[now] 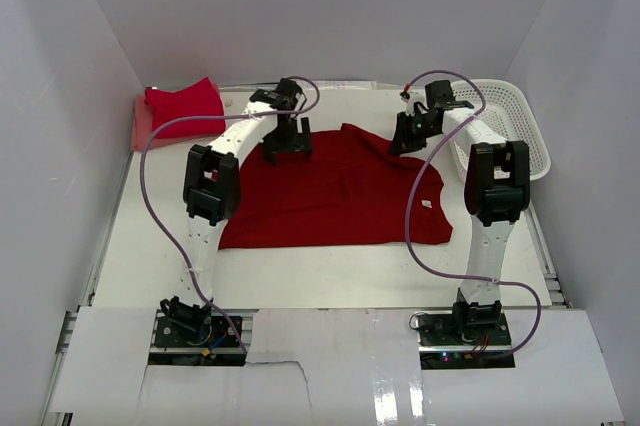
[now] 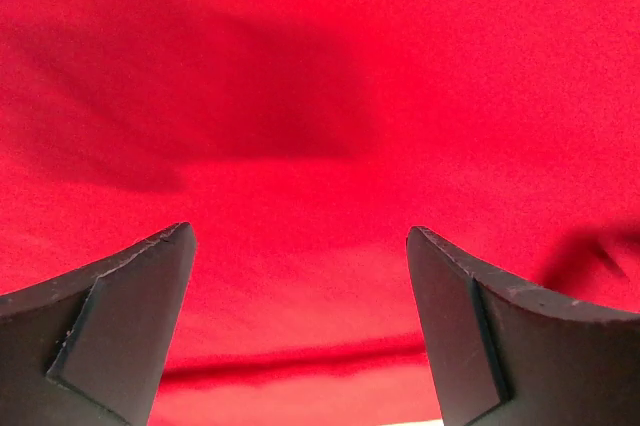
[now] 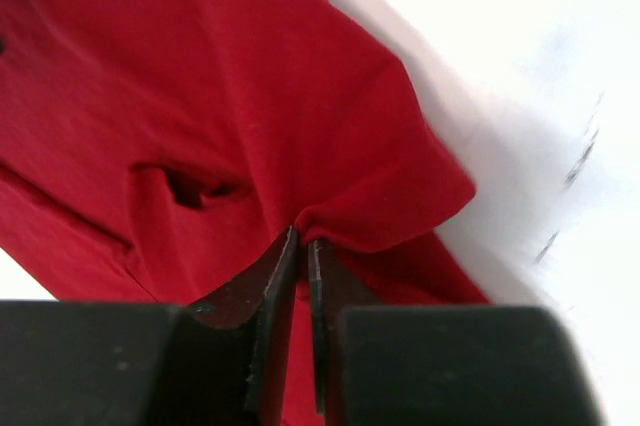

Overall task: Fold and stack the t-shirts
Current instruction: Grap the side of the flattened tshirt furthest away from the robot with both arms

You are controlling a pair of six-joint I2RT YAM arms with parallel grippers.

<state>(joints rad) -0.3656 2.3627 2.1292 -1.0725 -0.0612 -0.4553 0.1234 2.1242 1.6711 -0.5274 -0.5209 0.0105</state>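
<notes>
Right gripper [image 3: 303,246] first: the two fingers are pressed nearly together, only a sliver of gap showing, and a ridge of the dark red t-shirt [image 1: 330,196] is pinched between the tips. The cloth puckers up right at the bite, with a rounded flap of fabric just beyond the tips and white table [image 3: 560,66] past that. So that claw is clamped on the shirt's far right edge.

Over to the left gripper [image 2: 300,236]: jaws spread wide, nothing between them. Red cloth fills everything under and ahead of the fingers [image 2: 120,326]. Whether the tips touch the fabric, I can't tell. From above, this claw is low over the shirt's far left corner.

The shirt itself lies spread flat beneath and nearward of both claws, its long axis running side to side from one claw toward the other. A small white tag [image 1: 425,204] shows near its right edge, nearward of the right claw. Which end is the collar, I can't tell.

Left of the left claw, a folded red shirt [image 1: 185,106] rests on a pink one [image 1: 142,128]. A white basket [image 1: 515,126] sits just right of the right claw.
</notes>
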